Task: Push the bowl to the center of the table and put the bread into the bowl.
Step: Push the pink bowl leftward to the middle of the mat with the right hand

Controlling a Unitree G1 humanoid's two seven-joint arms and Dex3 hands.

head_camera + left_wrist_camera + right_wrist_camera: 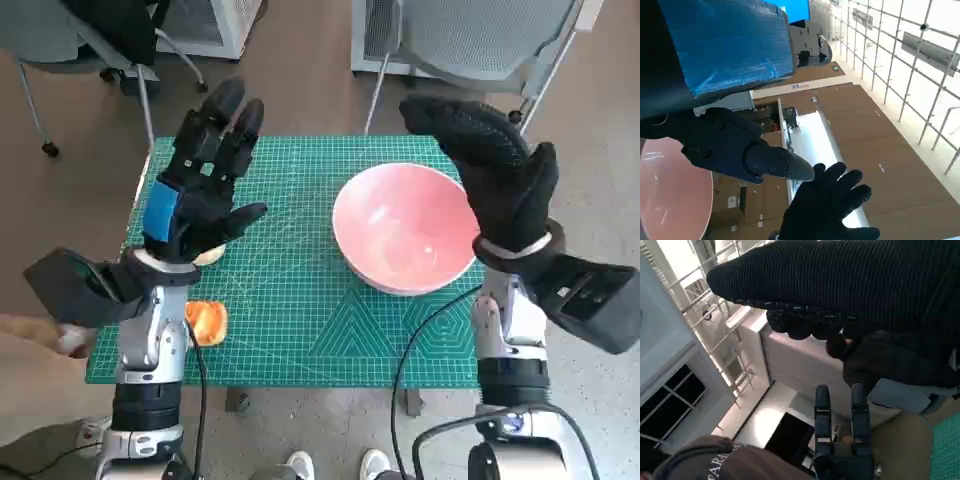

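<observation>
Nearest you, an orange bread piece lies at the green cutting mat's left edge. Your blue-taped left hand hovers above, fingers spread, empty. Right of centre sits the pink round bowl; your gloved right hand is raised beside it, fingers apart.

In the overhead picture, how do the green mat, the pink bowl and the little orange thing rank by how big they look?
1. green mat
2. pink bowl
3. orange thing, partly hidden by the left arm, so its full size is unsure.
</observation>
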